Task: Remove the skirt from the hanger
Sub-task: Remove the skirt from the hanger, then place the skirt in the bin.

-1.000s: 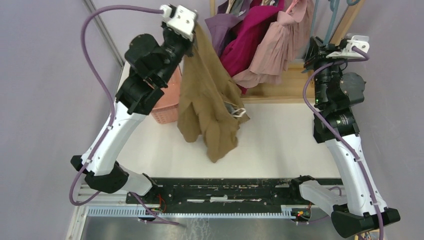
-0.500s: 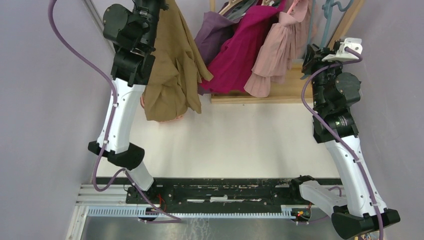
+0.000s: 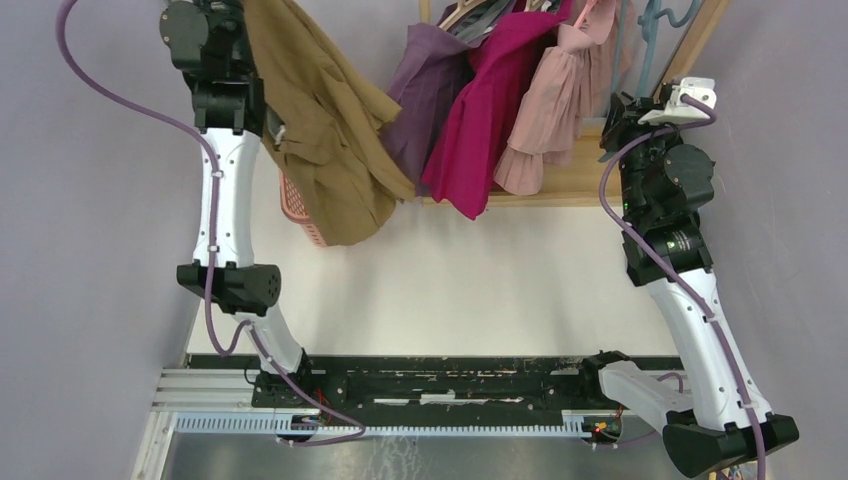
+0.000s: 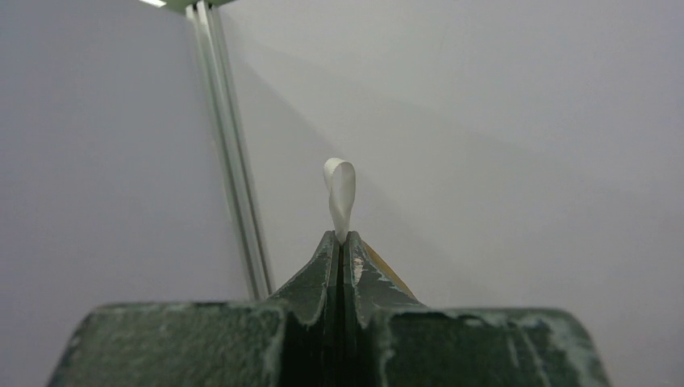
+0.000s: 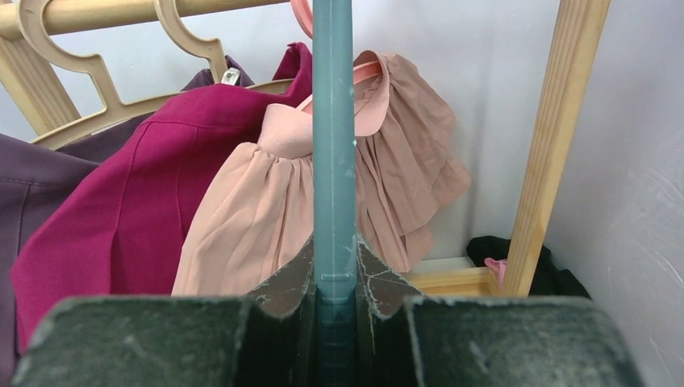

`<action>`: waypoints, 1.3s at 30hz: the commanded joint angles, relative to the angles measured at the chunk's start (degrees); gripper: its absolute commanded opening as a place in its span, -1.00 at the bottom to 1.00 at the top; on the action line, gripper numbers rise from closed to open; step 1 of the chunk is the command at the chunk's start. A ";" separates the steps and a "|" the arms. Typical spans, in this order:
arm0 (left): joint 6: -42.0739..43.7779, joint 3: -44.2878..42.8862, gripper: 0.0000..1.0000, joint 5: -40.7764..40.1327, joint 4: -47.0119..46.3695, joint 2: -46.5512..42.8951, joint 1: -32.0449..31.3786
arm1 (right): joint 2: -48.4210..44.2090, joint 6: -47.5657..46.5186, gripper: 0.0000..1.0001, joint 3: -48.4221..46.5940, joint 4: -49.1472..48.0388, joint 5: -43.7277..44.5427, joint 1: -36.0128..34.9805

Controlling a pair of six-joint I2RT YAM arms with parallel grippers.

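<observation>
Skirt (image 3: 320, 130) hangs lengthwise, hem down, at far left, your left gripper (image 4: 339, 238) clenched on its white loop (image 4: 339, 193); your right gripper (image 5: 334, 242) clamps the teal hanger (image 5: 333, 121). Below you see the white table (image 3: 480, 270), with lilac walls (image 3: 90, 200) around.

The left gripper (image 4: 342, 242) pinches a white loop (image 4: 339, 192), brown cloth (image 4: 384, 271) just beside its fingers, a metal rail (image 4: 234, 185) behind.
</observation>
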State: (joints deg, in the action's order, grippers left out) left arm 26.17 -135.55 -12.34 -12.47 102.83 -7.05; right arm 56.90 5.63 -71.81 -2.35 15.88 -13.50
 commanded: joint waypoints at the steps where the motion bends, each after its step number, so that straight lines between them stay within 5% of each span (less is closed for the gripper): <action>1: -14.54 -3.53 -0.94 2.02 -8.76 0.13 7.33 | 0.40 -1.23 -0.99 -0.33 -2.85 1.82 -0.04; 11: -28.74 -10.44 -0.94 6.82 -12.58 3.02 9.40 | 4.33 -1.31 -0.99 -1.24 -6.33 2.89 0.07; 26: -35.69 -8.42 -0.94 13.37 -12.29 4.80 6.17 | 6.46 -1.00 -0.99 -0.03 -8.42 2.13 1.00; 39: -25.57 17.79 -0.94 9.29 -9.14 -4.99 2.00 | 5.33 -1.00 -0.99 0.95 -6.11 0.85 1.19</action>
State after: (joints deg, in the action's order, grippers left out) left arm -4.97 -123.61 0.58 -17.65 104.88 -5.54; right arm 63.57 4.71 -70.65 -6.83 17.76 -12.58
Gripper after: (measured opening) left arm 0.049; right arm 0.173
